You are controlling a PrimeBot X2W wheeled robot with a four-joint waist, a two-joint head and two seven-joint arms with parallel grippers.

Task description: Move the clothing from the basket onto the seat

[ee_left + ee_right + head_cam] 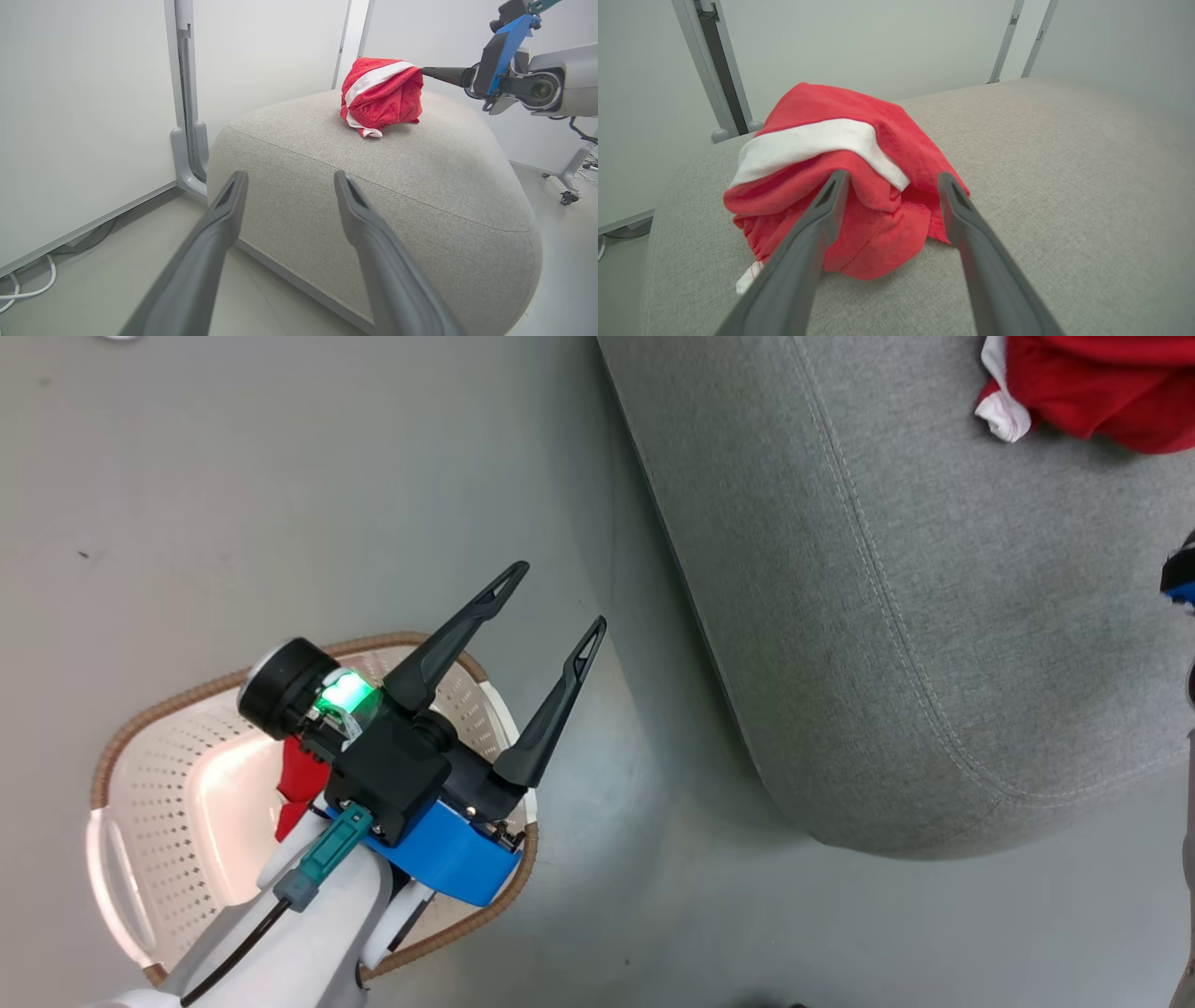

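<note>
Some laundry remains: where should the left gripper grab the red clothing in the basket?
Probably pinch the red clothing at its bunched fold, coming straight down through the basket mouth: its walls block every side. The open left gripper hides the rest.

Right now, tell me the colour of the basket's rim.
Brown weave on the basket rim; head view best.

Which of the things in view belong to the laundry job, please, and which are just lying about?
Job: basket, red garment inside it, seat, red garment on it.
Lying about: white floor cable, grey partition post, wheeled stand.
</note>
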